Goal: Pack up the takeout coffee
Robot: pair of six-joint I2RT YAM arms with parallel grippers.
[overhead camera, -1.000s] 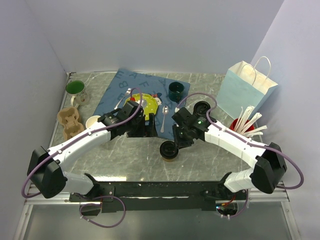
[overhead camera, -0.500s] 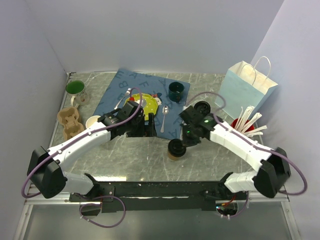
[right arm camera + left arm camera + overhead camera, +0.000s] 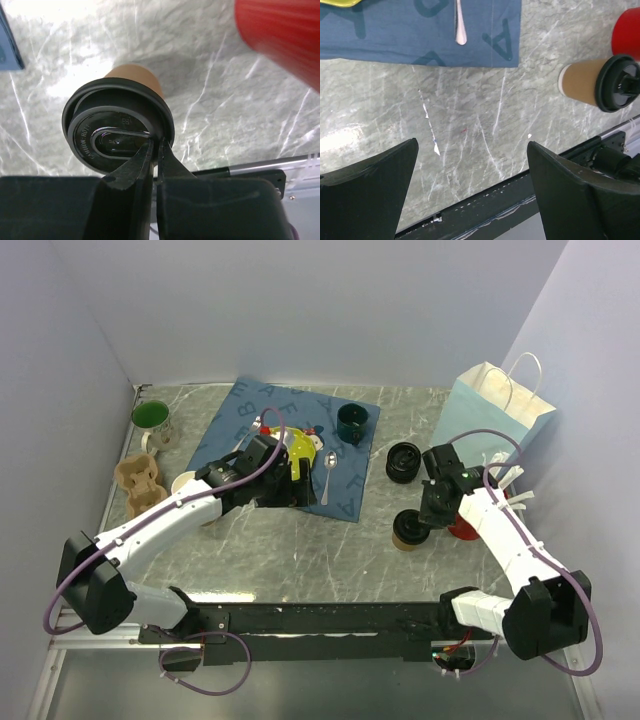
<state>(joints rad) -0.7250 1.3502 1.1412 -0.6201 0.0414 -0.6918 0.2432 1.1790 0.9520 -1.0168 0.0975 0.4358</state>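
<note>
Right gripper point(image 3: 155, 146) pinches the takeout coffee point(image 3: 107, 131) by its lid rim; left gripper point(image 3: 472, 146) gapes wide.

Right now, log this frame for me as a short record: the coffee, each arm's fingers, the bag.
takeout coffee: black lid on, close to the red cup
right fingers: pinched on the lid's rim
left fingers: open, empty, over bare marble near the blue cloth
paper bag: upright, light blue, coffee not yet inside
</note>
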